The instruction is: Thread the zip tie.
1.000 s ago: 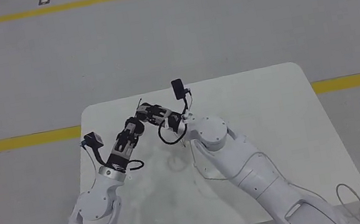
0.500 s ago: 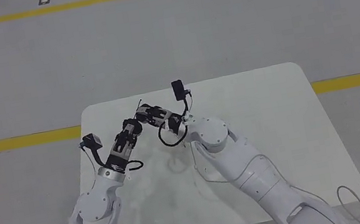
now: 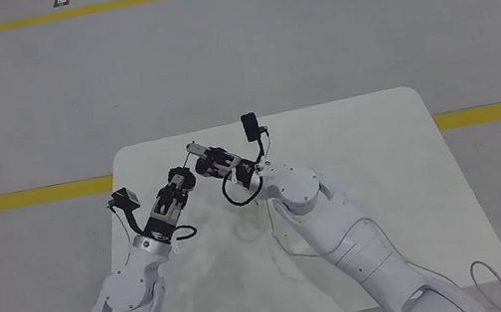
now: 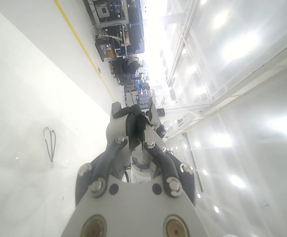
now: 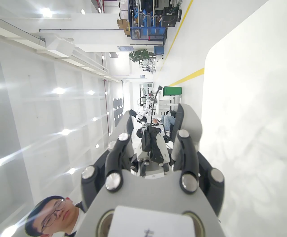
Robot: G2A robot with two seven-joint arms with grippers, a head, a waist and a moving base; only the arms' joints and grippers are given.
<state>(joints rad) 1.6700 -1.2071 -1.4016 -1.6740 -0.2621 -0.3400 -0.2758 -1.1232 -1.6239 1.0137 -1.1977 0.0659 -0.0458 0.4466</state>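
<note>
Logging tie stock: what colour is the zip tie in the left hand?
Black; the right wrist view shows the zip tie best.

Robotics lab: equipment racks [image 4: 112, 15], floor tape [image 3: 36, 196].

We look down on a white table [image 3: 381, 153] with rounded corners, standing on a pale grey floor [image 3: 310, 34] crossed by two yellow lines [image 3: 26, 198] — one runs under the table, the other lies farther off. Around it we see a bright hall — ceiling lights [image 4: 233, 48], white beams [image 4: 224, 101], blue racks [image 5: 148, 20], a green bin [image 5: 172, 91] and a leafy plant [image 5: 140, 55].
</note>
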